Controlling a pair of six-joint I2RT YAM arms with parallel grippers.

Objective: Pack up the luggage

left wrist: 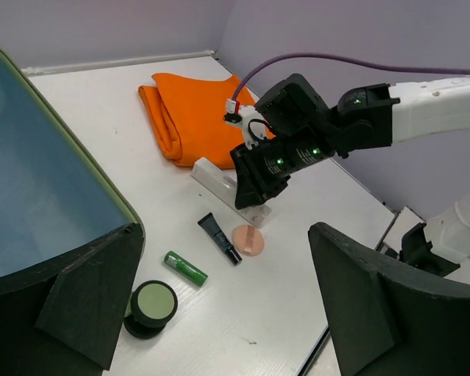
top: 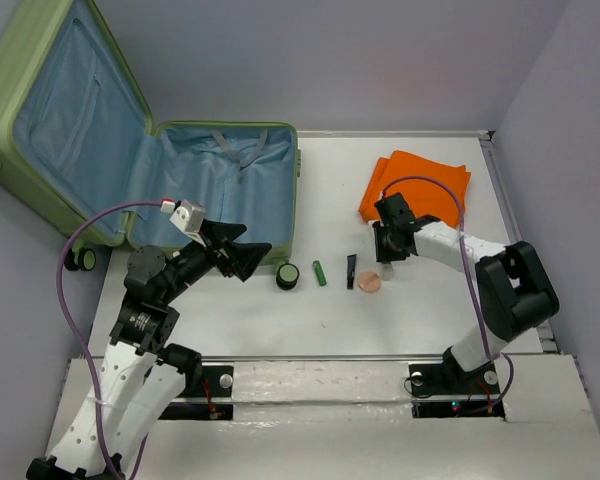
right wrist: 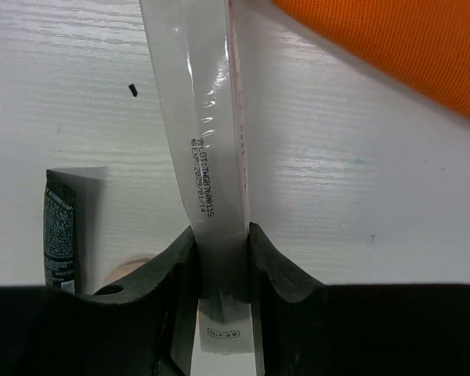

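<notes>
The luggage [top: 210, 190], a light-green hard-shell case with blue lining, lies open at the back left, its lid propped up; its rim [left wrist: 102, 176] shows in the left wrist view. My left gripper [top: 258, 255] hovers open by the case's front right corner, with nothing between its fingers [left wrist: 86, 298]. My right gripper [top: 388, 255] is down on the table beside the orange cloth [top: 425, 180]. Its jaws press both sides of a long white box [right wrist: 196, 117] that lies flat on the table [left wrist: 215, 178].
In a row on the white table lie a green tube [top: 320, 272], a black tube [top: 351, 271] and a peach puff [top: 370, 283]. The puff and black tube sit just beside the right gripper. Walls close the back and right.
</notes>
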